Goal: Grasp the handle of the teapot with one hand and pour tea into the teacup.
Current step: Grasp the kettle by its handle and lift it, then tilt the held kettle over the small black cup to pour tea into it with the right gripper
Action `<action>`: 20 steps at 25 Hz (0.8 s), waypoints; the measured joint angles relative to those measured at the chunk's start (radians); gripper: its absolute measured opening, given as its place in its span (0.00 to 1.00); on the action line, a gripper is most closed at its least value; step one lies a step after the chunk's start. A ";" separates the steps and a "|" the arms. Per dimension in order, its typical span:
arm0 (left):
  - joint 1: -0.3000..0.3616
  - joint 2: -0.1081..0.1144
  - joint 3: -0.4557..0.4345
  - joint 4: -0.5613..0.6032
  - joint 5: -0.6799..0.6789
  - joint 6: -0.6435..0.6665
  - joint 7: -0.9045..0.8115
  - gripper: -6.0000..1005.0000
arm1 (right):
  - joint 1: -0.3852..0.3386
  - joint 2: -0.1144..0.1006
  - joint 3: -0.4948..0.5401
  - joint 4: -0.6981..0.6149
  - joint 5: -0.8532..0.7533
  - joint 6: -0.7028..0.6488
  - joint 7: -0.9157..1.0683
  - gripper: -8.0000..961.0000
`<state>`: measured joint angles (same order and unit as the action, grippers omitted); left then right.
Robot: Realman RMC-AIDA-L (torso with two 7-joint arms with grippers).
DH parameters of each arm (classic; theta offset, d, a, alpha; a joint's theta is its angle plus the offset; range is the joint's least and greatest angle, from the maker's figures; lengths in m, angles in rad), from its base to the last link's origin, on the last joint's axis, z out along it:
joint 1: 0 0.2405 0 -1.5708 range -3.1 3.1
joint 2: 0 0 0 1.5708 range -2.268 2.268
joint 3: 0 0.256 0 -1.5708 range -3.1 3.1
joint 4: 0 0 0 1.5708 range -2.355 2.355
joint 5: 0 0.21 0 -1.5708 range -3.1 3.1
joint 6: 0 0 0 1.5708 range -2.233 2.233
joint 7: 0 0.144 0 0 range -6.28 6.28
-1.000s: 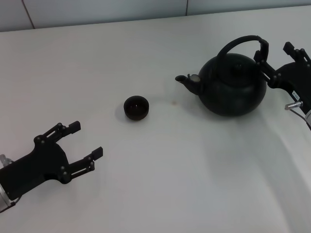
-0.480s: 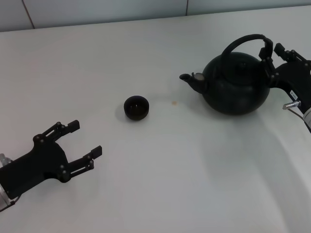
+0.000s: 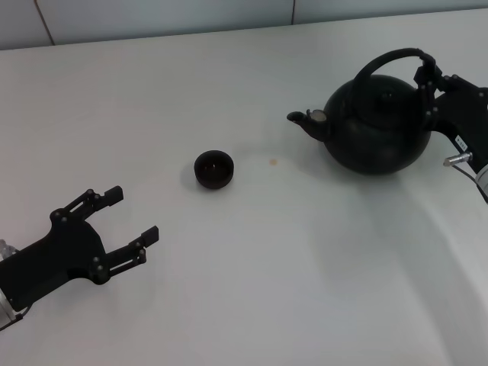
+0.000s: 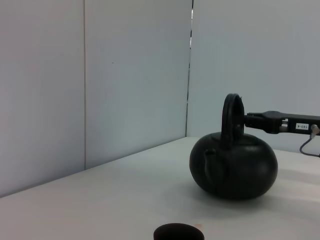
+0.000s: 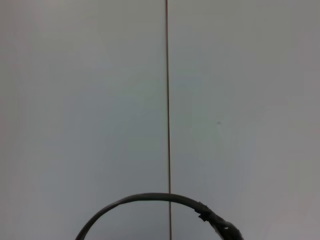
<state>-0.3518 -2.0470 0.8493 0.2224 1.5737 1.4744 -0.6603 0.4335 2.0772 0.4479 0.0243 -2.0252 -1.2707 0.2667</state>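
Observation:
The matte black teapot [image 3: 377, 130] stands at the right of the white table, its short spout [image 3: 303, 122] pointing toward the teacup. My right gripper [image 3: 429, 85] is closing on the right end of the arched black handle [image 3: 389, 58]. The small dark teacup [image 3: 213, 168] sits near the table's middle, well apart from the spout, with a faint reddish tint inside. My left gripper [image 3: 133, 213] is open and empty at the front left. The left wrist view shows the teapot [image 4: 233, 167], its handle [image 4: 232, 117], the right gripper [image 4: 265, 121] and the cup's rim [image 4: 178, 233]. The right wrist view shows the handle's arc [image 5: 150, 198].
A small brownish spot [image 3: 272, 162] lies on the white table [image 3: 252, 290] between cup and teapot. A grey wall [image 3: 152, 15] runs along the table's far edge.
The teapot and my right gripper have shifted to the right and slightly back, away from the teacup. The left gripper and the cup have hardly moved.

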 joint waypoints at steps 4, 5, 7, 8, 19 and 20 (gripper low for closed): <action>0.001 0.000 0.000 0.000 0.000 -0.001 0.000 0.86 | 0.001 0.000 0.001 0.000 0.000 -0.023 0.000 0.12; 0.002 -0.001 0.000 0.000 0.000 -0.001 0.001 0.86 | 0.001 0.000 0.001 0.000 0.000 -0.023 0.000 0.11; 0.003 -0.001 0.000 0.000 0.000 -0.001 0.001 0.86 | 0.001 0.000 0.002 0.000 0.000 -0.046 0.006 0.09; 0.004 -0.002 0.001 0.000 0.000 -0.002 0.001 0.86 | 0.001 0.000 0.002 0.000 0.000 -0.046 0.006 0.09; 0.004 -0.005 0.001 0.000 0.002 -0.001 0.002 0.86 | 0.057 -0.001 -0.008 -0.004 -0.004 -0.050 0.045 0.09; 0.004 -0.005 0.001 0.000 0.002 -0.001 0.002 0.86 | 0.060 -0.001 -0.009 -0.004 -0.005 -0.049 0.048 0.09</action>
<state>-0.3482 -2.0524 0.8499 0.2224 1.5762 1.4731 -0.6580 0.4938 2.0758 0.4390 0.0200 -2.0300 -1.3198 0.3148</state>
